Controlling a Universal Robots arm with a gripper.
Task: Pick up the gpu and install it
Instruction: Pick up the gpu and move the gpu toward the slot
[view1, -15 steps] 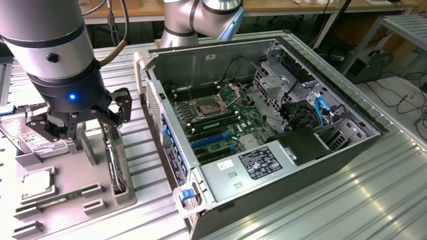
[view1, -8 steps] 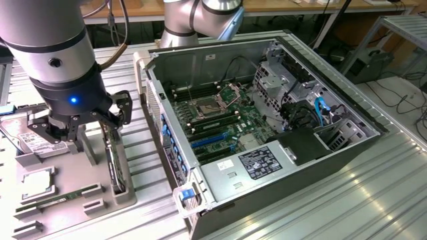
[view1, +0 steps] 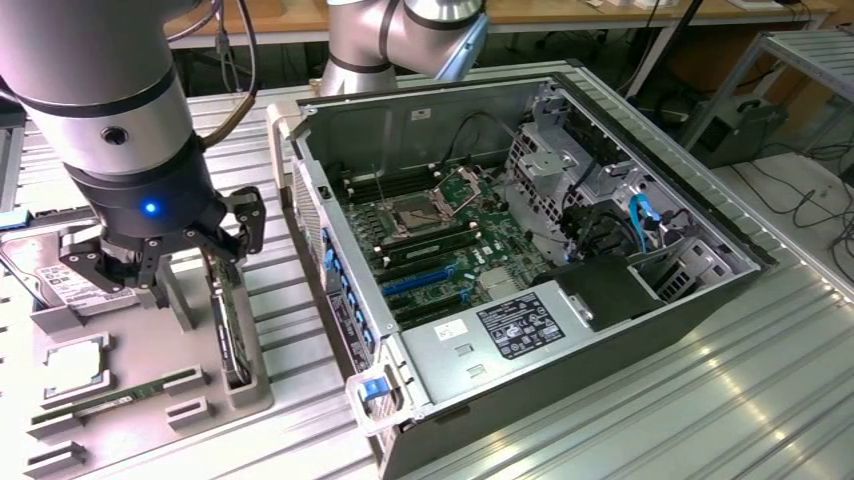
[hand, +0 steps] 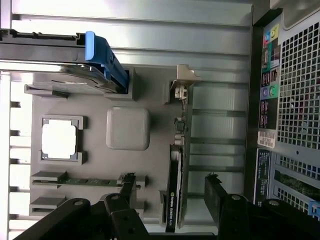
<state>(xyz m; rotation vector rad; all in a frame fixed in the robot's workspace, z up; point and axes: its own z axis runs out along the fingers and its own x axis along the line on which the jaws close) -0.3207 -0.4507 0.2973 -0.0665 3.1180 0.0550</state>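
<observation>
The gpu (hand: 178, 165) is a thin dark card standing on its long edge in a slot of the grey tray (hand: 155, 100). It sits along the side of the tray nearest the open computer case (view1: 694, 300). A pale metal bracket (hand: 184, 80), bent over at the tip, closes one end of the card, and small components stud the bare board beside it. Nearer the gripper a black strip along the card carries white lettering that appears to read NVIDIA QUADRO, though the characters after that are too small to make out. In the exterior view the gpu (view1: 230, 335) shows as a dark upright blade at the tray's edge, on the exterior view's left of the case. The gripper (hand: 171, 176) hangs over the card with its jaws spread wide, one black finger on each side and neither touching it, so nothing is grasped. From outside, the gripper (view1: 194, 275) sits low over the tray (view1: 147, 395). Inside the case a power supply bears a black-and-white label (view1: 521, 325) whose print is unreadable. The back panel has small coloured port markings and a barcode sticker (hand: 266, 137).
</observation>
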